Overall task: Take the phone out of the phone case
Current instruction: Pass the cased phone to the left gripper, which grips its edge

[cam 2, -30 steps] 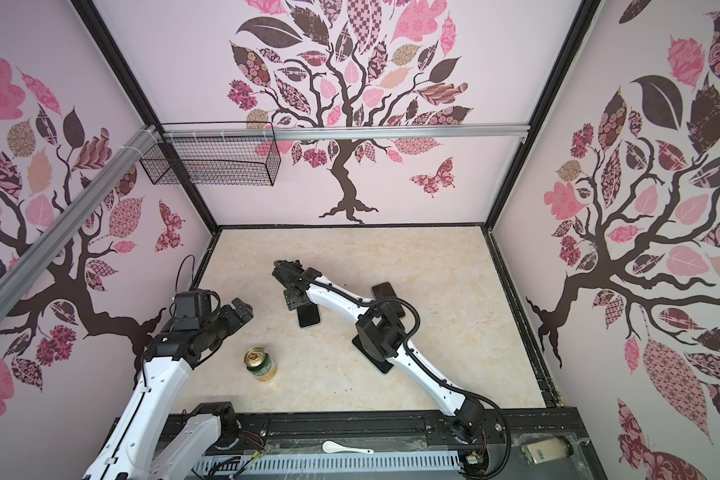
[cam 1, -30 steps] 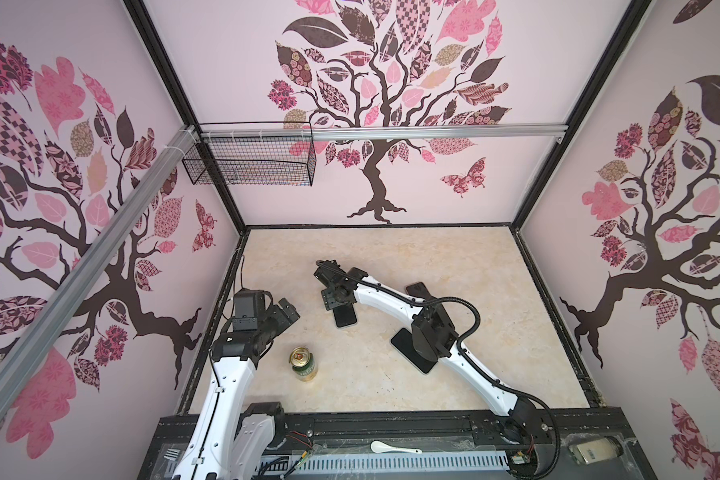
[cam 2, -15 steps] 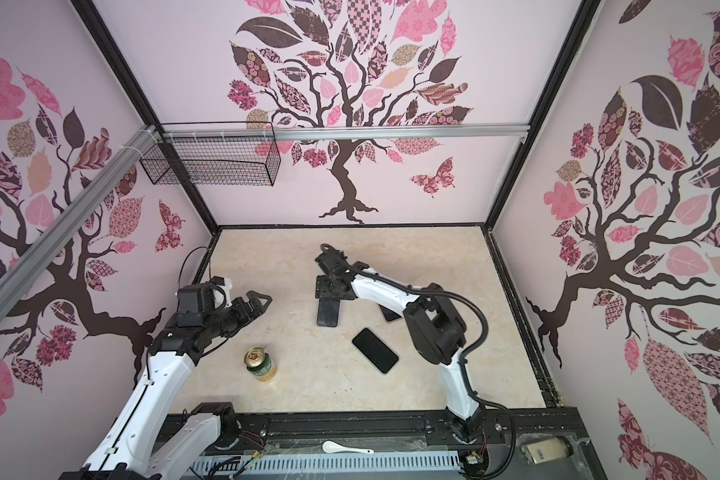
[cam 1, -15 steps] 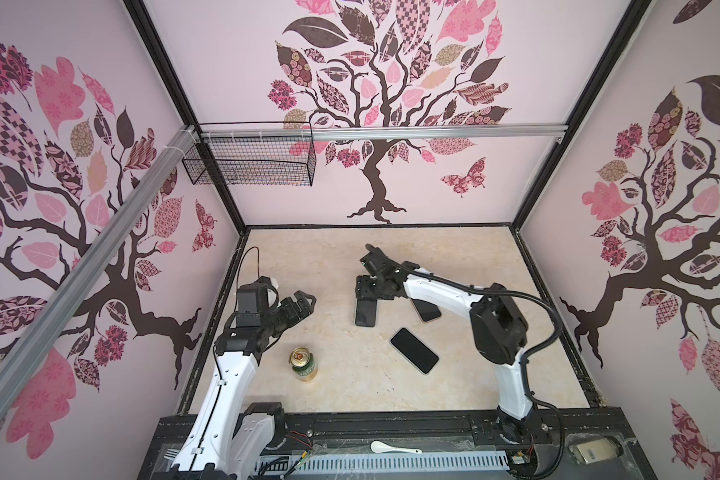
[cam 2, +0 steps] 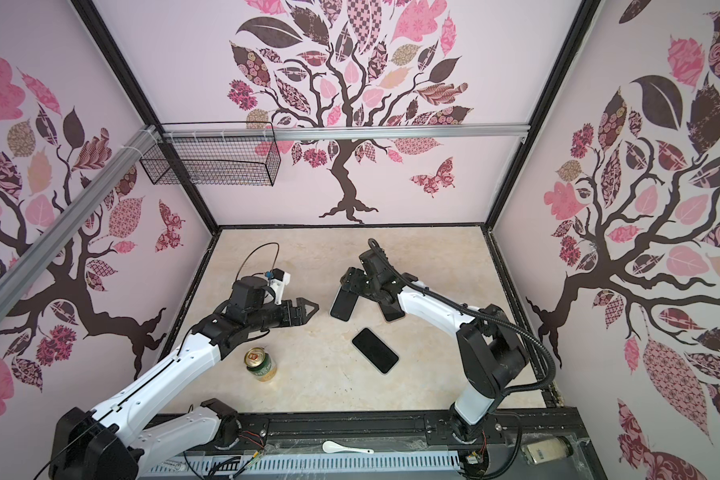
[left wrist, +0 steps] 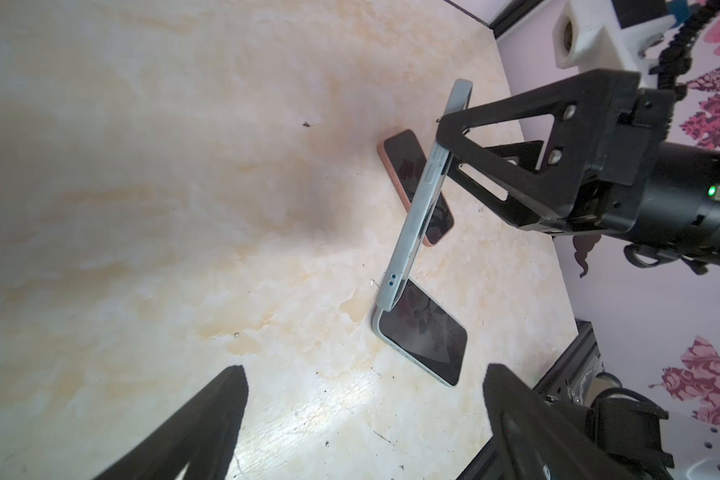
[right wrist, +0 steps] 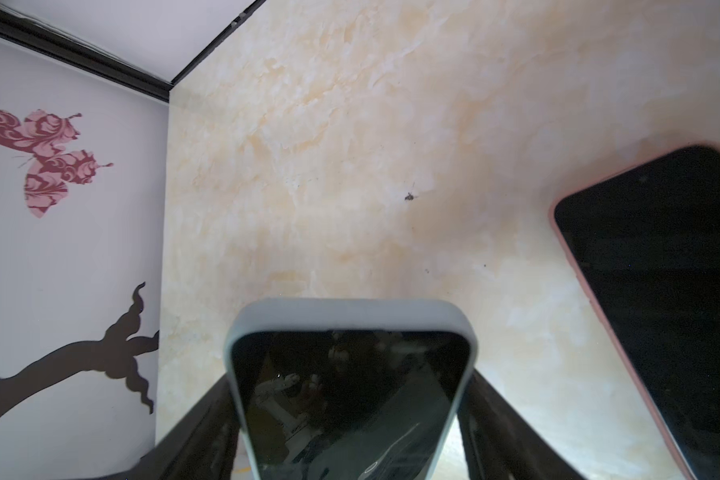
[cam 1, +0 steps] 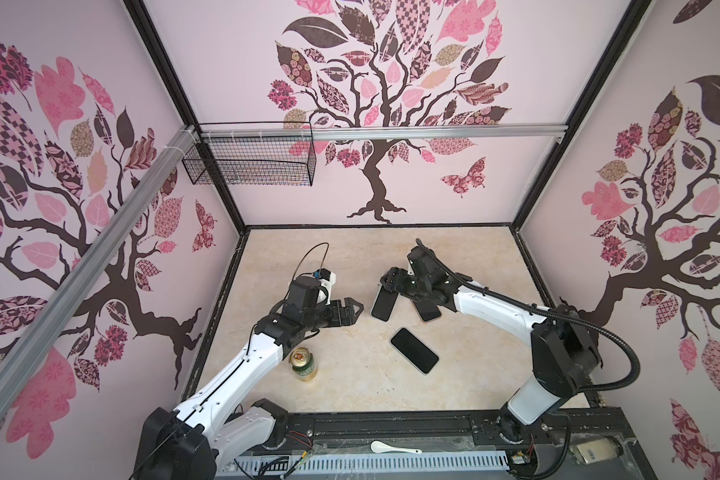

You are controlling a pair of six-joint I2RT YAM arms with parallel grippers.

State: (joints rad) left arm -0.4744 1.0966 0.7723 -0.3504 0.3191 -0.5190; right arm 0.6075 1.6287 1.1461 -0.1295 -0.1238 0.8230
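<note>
Near frame centre in both top views, the cased phone (cam 1: 382,305) is held tilted in the right gripper (cam 1: 391,286). A second phone (cam 1: 429,312) is laid just right of it, partly under that arm. A third phone (cam 1: 414,350) is laid flat below both. The can (cam 1: 303,364) is stood lower left, below the left gripper (cam 1: 356,311). The spoon (cam 1: 393,448) is laid at bottom edge.

Probably a robot lab booth: black frame (cam 1: 167,83), tree-decal walls (cam 1: 233,62), marble-look tabletop (cam 1: 350,257), left arm (cam 1: 242,365) and right arm (cam 1: 499,309)
</note>
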